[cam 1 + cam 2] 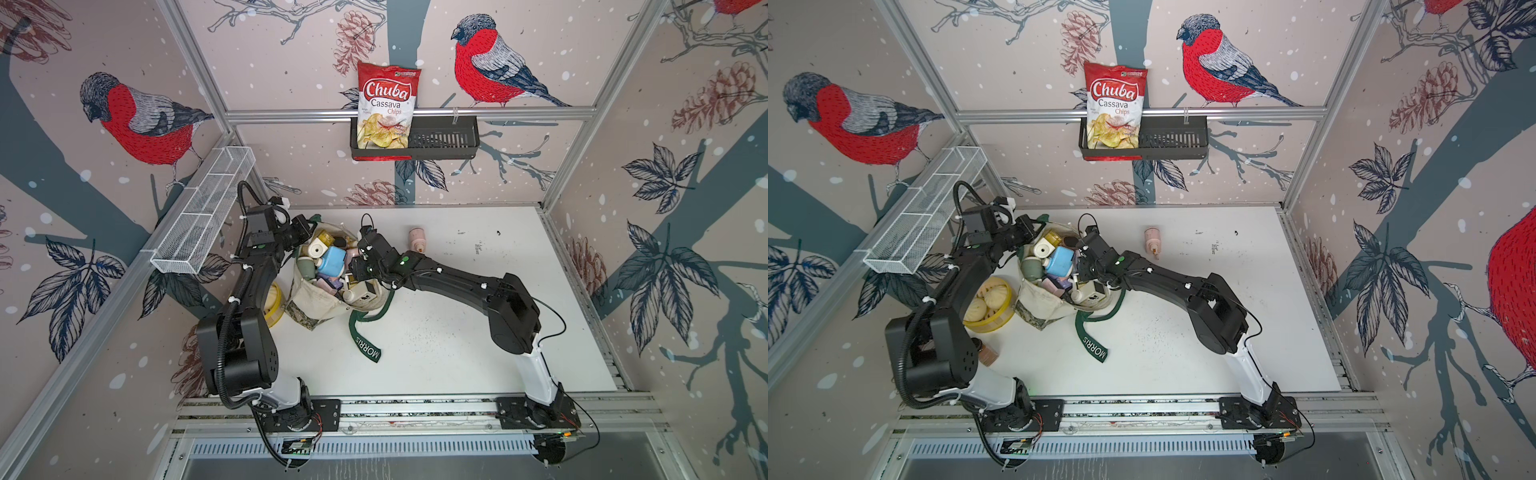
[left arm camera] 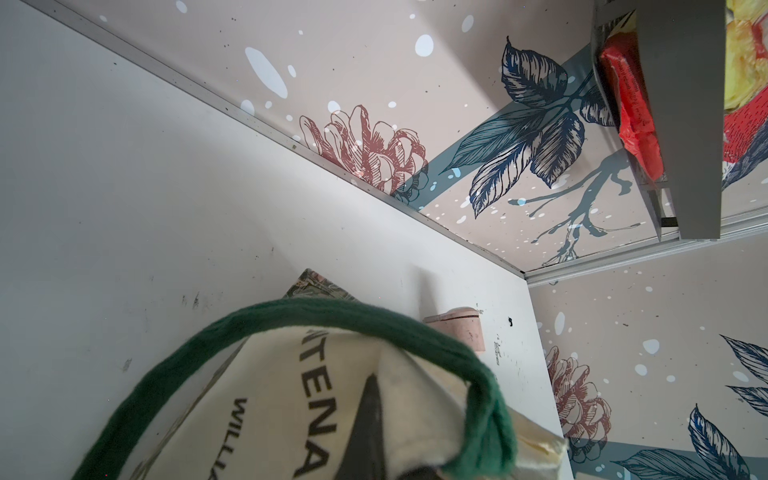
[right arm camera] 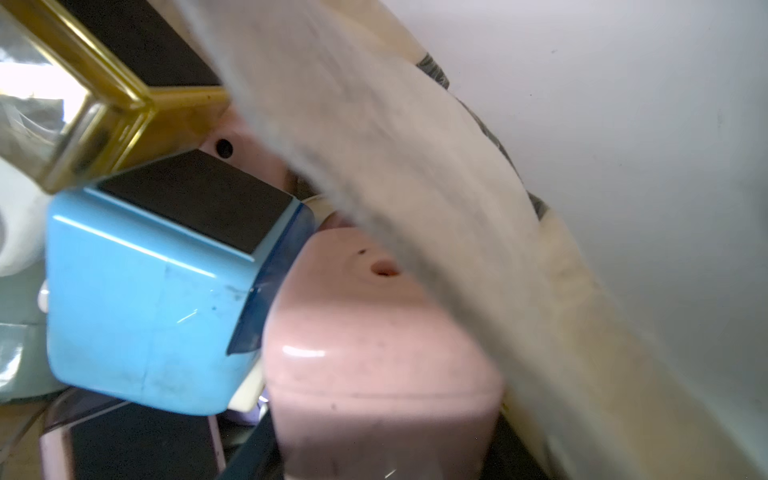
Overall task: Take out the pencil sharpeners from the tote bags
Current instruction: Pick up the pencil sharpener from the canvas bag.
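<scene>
The cream tote bag (image 1: 316,299) (image 1: 1038,303) stands open at the table's left-middle, heaped with pencil sharpeners; a blue one (image 1: 332,259) (image 1: 1061,259) lies on top. My left gripper (image 1: 309,230) (image 1: 1034,228) is shut on the bag's far rim; in the left wrist view a dark finger (image 2: 370,424) pinches the canvas (image 2: 282,395) under the green handle (image 2: 291,311). My right gripper (image 1: 353,268) (image 1: 1081,266) reaches into the bag from the right. In the right wrist view it (image 3: 382,457) grips a pink sharpener (image 3: 374,353) beside the blue one (image 3: 137,316). Another pink sharpener (image 1: 417,239) (image 1: 1152,240) lies on the table to the right of the bag.
A yellow bowl (image 1: 1005,291) of pale discs sits left of the bag, under my left arm. The bag's loose "MORRIS" handle (image 1: 368,345) trails toward the front. A white wire basket (image 1: 203,212) hangs on the left wall. A black basket (image 1: 449,141) with a chips bag (image 1: 386,108) hangs on the back wall.
</scene>
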Available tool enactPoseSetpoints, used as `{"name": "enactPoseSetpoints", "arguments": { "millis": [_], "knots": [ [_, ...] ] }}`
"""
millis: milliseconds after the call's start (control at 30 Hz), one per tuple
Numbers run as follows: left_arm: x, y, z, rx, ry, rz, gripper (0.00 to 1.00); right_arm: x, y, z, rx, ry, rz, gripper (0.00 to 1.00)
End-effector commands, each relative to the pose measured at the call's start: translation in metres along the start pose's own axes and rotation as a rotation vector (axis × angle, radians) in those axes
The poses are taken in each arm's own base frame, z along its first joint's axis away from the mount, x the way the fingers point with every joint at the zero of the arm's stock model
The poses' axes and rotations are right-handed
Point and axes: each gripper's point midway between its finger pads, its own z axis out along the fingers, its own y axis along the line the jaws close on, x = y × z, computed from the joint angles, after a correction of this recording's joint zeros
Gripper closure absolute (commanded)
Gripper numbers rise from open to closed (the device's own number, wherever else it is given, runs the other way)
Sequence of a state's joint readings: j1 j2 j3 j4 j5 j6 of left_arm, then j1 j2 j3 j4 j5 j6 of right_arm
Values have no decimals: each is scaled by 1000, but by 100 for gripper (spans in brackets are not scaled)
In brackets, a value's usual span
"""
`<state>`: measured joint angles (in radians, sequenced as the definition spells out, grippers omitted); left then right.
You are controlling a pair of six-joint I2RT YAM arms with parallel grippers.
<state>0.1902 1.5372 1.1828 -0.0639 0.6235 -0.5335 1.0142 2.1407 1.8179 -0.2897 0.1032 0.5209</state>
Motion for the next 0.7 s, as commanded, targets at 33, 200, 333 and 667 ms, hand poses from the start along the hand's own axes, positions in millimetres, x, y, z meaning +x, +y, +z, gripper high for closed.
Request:
{"name": "enactPoseSetpoints", "arguments": {
  "millis": [33, 200, 333, 667],
  "knots": [
    [-19, -30, -6, 111, -55, 80, 100, -25, 12, -6, -44, -86, -46, 58],
    [-20, -29, -6, 107, -58, 81, 100, -29, 15, -23, -45, -93, -64, 65],
    [-19, -28, -6, 107, -57, 78, 100, -30, 19, -46, -53, -96, -77, 67],
    [-21, -25, -7, 104, -60, 71, 100, -27, 7, -123, -44, -47, -82, 68]
  ]
}}
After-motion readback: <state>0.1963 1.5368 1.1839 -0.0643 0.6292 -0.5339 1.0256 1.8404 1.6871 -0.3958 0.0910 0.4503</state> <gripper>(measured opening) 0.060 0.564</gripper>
